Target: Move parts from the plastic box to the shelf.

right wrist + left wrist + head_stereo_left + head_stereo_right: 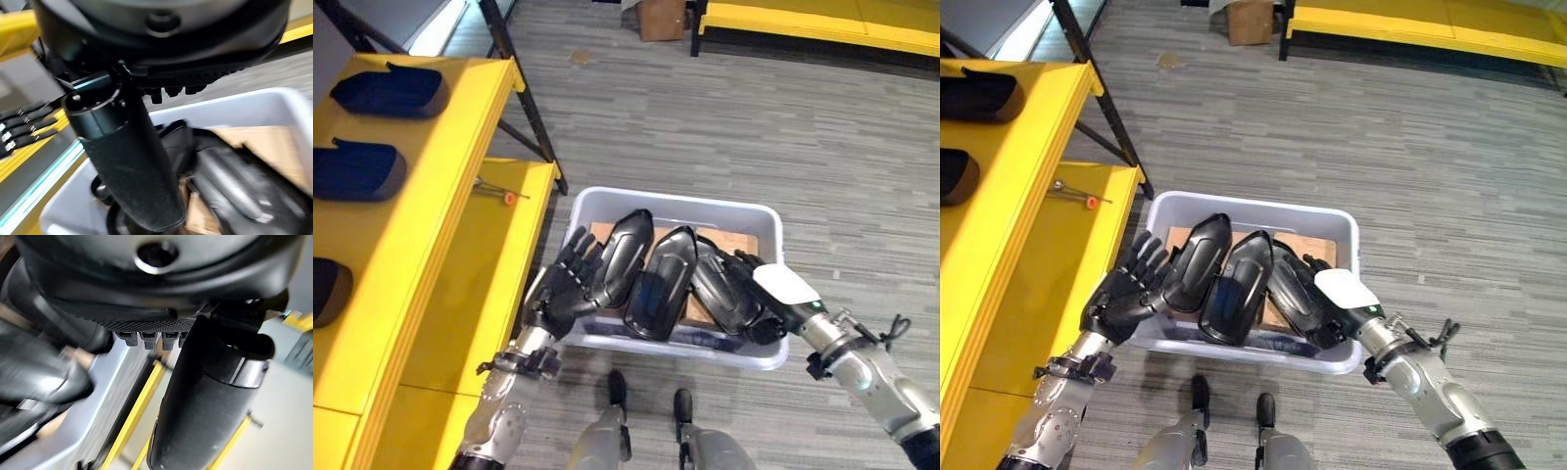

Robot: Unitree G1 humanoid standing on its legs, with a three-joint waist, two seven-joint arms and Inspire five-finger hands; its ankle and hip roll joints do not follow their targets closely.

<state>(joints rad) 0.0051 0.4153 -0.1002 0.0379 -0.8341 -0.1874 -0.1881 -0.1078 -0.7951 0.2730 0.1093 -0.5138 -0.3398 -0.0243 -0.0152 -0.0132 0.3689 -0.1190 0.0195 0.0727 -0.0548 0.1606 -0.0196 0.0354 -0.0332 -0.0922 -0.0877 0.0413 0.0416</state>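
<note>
Workshop floor, yellow shelf (pixel 460 127), grey carpet tiles (pixel 783 127), parts bin (pixel 744 212)

Glossy black parts (pixel 661 279) fill a pale lavender-grey plastic box (pixel 677 205) beside the bright yellow shelf (pixel 431 196).

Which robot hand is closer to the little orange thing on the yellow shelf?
Left. The left hand is at the box's shelf-side edge, below the orange thing. The right hand is across the box, farther away.

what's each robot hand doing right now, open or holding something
Left robot hand: open, straight fingers clear of the glossy black moulded parts.
Right robot hand: open.
</note>
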